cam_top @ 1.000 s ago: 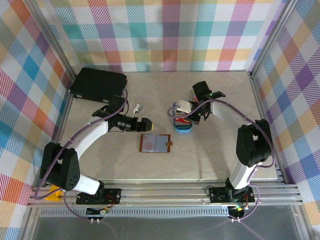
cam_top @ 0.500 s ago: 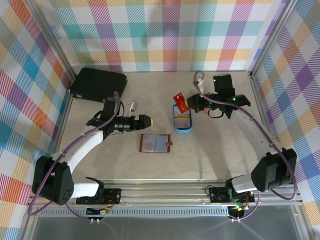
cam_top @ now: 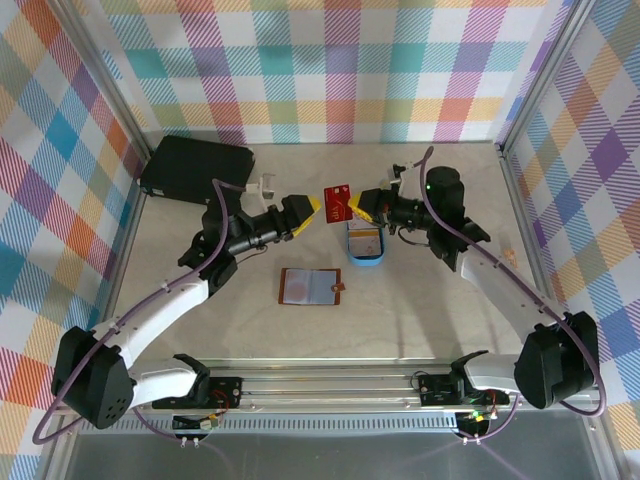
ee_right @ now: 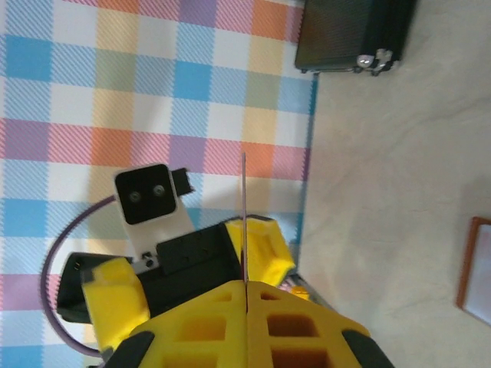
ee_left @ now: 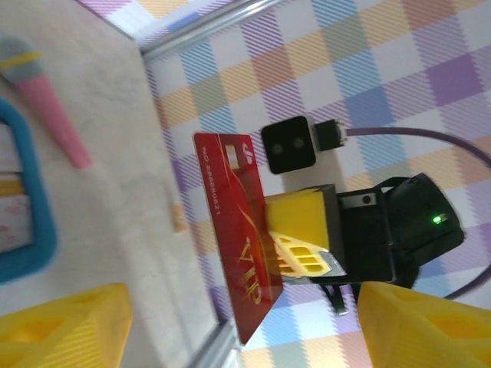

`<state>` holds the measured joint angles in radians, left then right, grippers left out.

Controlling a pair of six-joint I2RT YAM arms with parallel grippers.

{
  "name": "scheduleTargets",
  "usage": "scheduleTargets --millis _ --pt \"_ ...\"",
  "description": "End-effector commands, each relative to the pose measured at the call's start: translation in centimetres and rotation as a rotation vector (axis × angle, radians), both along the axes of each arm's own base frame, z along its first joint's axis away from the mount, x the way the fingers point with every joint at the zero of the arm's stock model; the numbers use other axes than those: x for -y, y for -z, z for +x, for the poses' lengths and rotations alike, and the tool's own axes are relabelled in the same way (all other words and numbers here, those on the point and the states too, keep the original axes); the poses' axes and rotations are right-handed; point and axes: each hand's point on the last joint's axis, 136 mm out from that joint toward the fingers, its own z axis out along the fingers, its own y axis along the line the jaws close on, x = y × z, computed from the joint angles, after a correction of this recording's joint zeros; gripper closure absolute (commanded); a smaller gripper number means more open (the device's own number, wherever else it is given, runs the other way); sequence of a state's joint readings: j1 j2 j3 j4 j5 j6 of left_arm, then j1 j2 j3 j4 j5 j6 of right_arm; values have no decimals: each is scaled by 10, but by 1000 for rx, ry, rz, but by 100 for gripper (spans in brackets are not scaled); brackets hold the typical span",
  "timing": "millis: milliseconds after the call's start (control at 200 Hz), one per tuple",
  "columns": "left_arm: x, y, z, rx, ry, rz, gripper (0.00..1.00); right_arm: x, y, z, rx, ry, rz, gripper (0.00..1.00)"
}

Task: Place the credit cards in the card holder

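The red credit card (cam_top: 337, 203) is hanging above the blue tray (cam_top: 365, 262), pinched by the right gripper (cam_top: 358, 207), with the left gripper (cam_top: 303, 211) gaping beside it, showing VIP lettering to the left wrist camera but a thin edge to the right.

This is a robotics lab test cell. A pale marbled tabletop (cam_top: 420, 320) is boxed in by an aluminium extrusion frame (cam_top: 100, 95) and backed with bright plaid-printed panels (cam_top: 340, 70). Two cabled robot arms, the left arm (cam_top: 165, 305) and the right arm (cam_top: 500, 285), are bolted to a slotted metal rail (cam_top: 330, 378) at the table's near edge.
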<state>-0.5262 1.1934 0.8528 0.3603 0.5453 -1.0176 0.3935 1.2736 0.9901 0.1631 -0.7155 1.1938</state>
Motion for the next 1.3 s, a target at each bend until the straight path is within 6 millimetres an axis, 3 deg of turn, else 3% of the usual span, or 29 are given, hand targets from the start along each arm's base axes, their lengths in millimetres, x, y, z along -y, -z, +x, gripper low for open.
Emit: scheduleTargets --millis 0,220,305,355,430,545,855,1105,1130,1165,1195,1225,1250,1295 --pt "1 -38 -6 43 -27 -115 27 -5 -28 -5 12 4 96 100" --pt "10 -45 -12 33 -3 -194 54 -20 -30 -11 13 -33 112 100" --pt "10 -47 -12 34 -2 -210 80 -21 -30 -12 17 -40 117 100" --pt "8 -47 -12 31 -13 -219 100 -20 -30 -12 27 -32 113 83" --pt "5 -43 -11 24 -32 -217 100 -14 -27 -11 31 -12 81 62" --pt "11 -42 -13 25 3 -192 100 -6 -30 -18 74 -36 66 59" --pt "28 -40 -17 30 116 -193 100 -12 -15 -34 81 -152 51 64" --pt "31 -32 -14 23 122 -202 100 -19 -2 -36 75 -185 45 86" --pt "30 -29 -13 15 116 -200 90 -18 1 -34 68 -179 37 89" --pt "29 -26 -13 5 109 -198 70 -18 4 -33 64 -172 26 94" --pt "27 -22 -12 -6 103 -193 47 -17 7 -32 61 -166 16 98" --pt "23 -18 -12 -17 95 -188 31 -17 10 -30 54 -159 6 100" --pt "18 -16 -11 -24 89 -181 11 -16 13 -29 48 -152 -1 100" --pt "7 -6 -10 -48 70 -151 1 -15 21 -28 38 -143 -18 100"
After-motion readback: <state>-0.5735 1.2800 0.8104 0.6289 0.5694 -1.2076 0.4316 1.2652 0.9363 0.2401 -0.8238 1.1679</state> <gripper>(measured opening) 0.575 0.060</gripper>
